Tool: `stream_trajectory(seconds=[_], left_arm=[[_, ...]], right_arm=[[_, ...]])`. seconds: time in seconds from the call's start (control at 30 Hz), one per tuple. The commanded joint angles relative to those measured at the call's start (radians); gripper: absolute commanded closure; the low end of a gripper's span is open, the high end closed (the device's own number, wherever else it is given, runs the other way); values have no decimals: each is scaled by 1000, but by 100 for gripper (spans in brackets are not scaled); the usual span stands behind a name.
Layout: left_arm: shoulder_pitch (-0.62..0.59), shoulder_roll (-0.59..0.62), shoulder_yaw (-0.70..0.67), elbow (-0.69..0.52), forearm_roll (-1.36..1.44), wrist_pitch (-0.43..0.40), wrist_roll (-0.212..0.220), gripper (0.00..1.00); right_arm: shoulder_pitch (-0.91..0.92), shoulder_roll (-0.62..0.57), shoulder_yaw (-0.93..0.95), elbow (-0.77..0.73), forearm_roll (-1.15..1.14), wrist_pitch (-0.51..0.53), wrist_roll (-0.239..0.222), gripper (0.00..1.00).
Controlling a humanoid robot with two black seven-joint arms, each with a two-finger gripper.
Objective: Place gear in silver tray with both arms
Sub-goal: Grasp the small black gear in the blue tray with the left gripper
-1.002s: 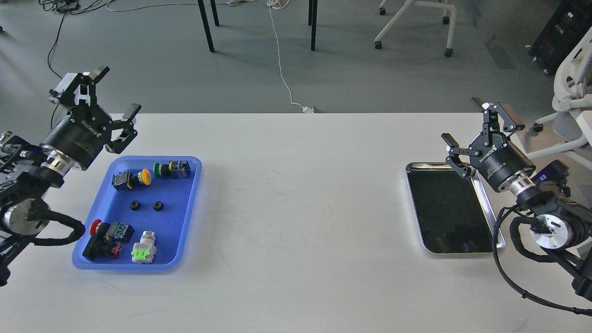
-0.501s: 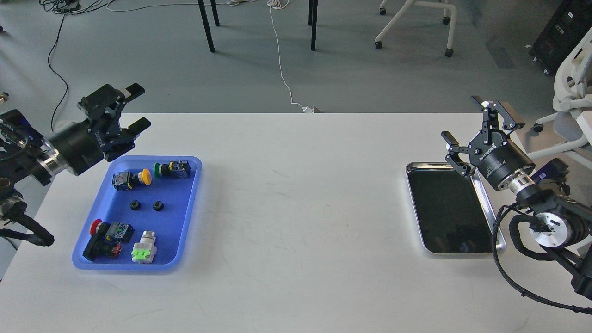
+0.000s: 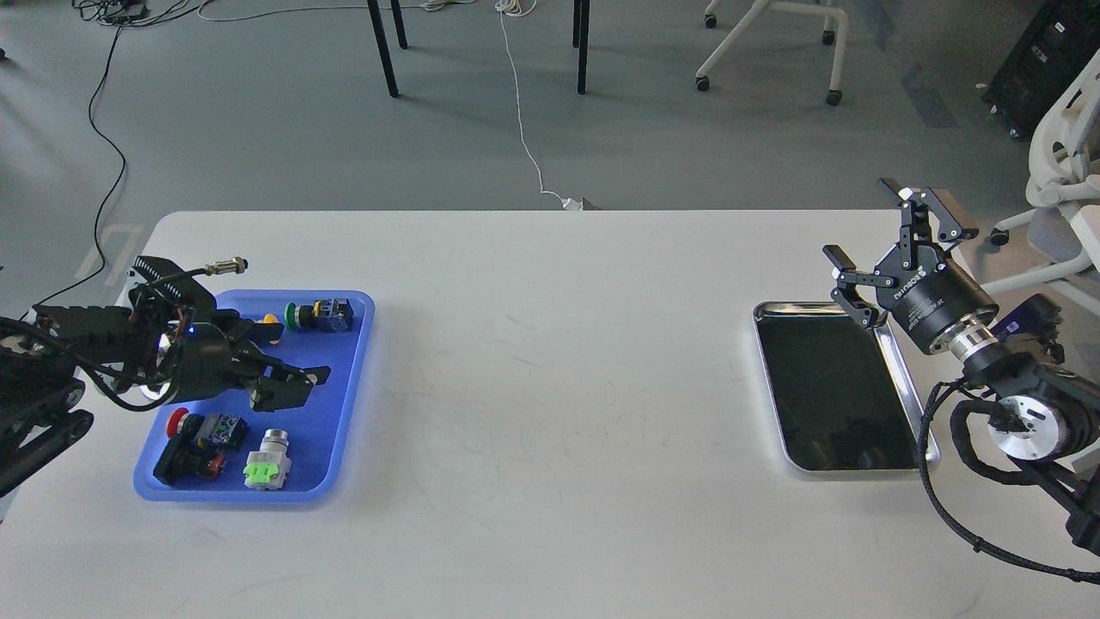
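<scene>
My left gripper (image 3: pixel 290 361) lies low over the middle of the blue tray (image 3: pixel 337 404), pointing right, with its jaws apart. It covers the spot where the small black gears lie, so no gear shows. The silver tray (image 3: pixel 834 387) sits empty at the right of the table, its dark floor mirror-like. My right gripper (image 3: pixel 866 225) hangs open and empty above the silver tray's far right corner.
The blue tray also holds a green push button with a black block (image 3: pixel 320 315), a yellow button (image 3: pixel 271 321) partly covered by my gripper, a red button unit (image 3: pixel 194 435) and a silver and green switch (image 3: pixel 268 461). Chairs and table legs stand beyond the table's far edge.
My left arm has swung down from above the table's back left corner to low over the blue tray, covering the two black gears. The right arm has barely moved.
</scene>
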Motion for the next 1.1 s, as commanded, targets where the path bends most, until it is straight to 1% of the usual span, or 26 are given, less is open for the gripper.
stream_trajectory(seconds=[0.0,0.17,0.27,0.33,0.4,0.7,0.8,0.9,1.07], left_arm=[[-9,-14,33,49,7,27,0,10],[-9,-50,36,125,7,39,0,24],[-8,-51,37,139,7,46,0,26],[-6,-53,37,143,7,46,0,31],[-5,-56,37,146,7,46,0,33],[0,-71,39,166,7,46,0,35],[2,-76,44,172,7,46,0,40],[-8,-74,83,175,7,49,0,46],[-8,-76,87,191,7,58,0,53]], right_arm=[[-2,1,-1,0,0,0,0,1],[-5,1,-1,0,0,0,0,1],[-5,1,-1,0,0,0,0,1],[-5,1,-1,0,0,0,0,1],[-5,1,-1,0,0,0,0,1],[-4,0,0,0,0,0,0,1],[-4,0,0,0,0,0,0,1],[-4,0,0,0,0,0,0,1],[-4,0,0,0,0,0,0,1]])
